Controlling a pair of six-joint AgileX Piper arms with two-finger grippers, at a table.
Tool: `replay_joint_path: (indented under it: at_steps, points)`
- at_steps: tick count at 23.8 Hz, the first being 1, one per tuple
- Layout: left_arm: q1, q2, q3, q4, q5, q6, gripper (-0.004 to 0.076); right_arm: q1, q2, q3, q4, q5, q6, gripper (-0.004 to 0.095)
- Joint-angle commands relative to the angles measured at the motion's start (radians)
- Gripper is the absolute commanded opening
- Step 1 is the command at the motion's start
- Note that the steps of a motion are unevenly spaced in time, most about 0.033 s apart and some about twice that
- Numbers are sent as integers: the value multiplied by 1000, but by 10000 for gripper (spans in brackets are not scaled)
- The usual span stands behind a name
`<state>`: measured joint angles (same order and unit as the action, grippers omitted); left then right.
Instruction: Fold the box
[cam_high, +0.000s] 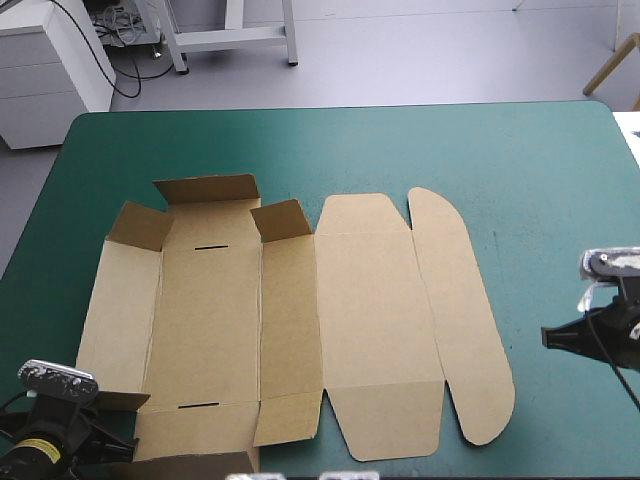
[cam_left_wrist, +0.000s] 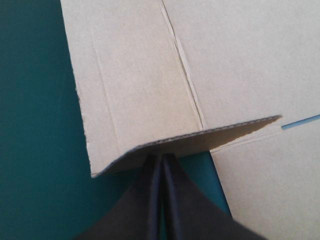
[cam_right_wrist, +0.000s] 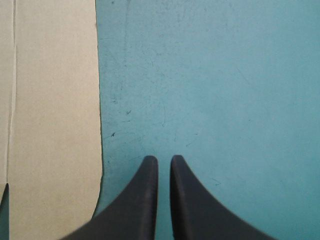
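- The box (cam_high: 300, 320) lies opened out as a cut sheet on the table (cam_high: 540, 180), left of centre. Its left side is close to the table's left edge, and its near end is at the near edge.
- Most of the sheet is flat. At the far end of the left part, three small flaps stand up: a far flap (cam_high: 208, 188) and a corner flap on either side of it (cam_high: 140, 225) (cam_high: 280, 218).
- A narrow slot (cam_high: 210, 246) is cut near the far end of the left-centre panel, and a second one (cam_high: 198, 406) near its near end.
- The rounded lid flap (cam_high: 465, 320) is the sheet's rightmost part and lies flat on the cover.
- The left gripper (cam_left_wrist: 161, 159) is at the box's near left corner. Its fingers are pressed together in one point, with nothing between them.
- The fingertips are tucked just under the edge of a lifted flap (cam_left_wrist: 200, 140), which slants up off the cover across them.
- The right gripper (cam_right_wrist: 164, 161) is over bare cover near the table's right edge, apart from the box. The box's rounded edge passes beside it.
- Its fingers are clenched to a thin slit and hold nothing.
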<state>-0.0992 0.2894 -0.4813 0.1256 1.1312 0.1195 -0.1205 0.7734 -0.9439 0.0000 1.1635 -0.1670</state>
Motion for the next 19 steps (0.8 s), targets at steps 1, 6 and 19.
replay_joint_path:
  at_steps: [1,6,19]
  points:
    - [-1,15,-20,-3,-50,-5,-10,-10,-100,112,16,-120,7,21]
    - [-1,15,-38,-17,-46,-5,-10,-10,-156,286,86,-236,3,10]
    - [-1,141,-172,-141,-43,-44,-10,-10,-158,354,173,-354,-70,8]
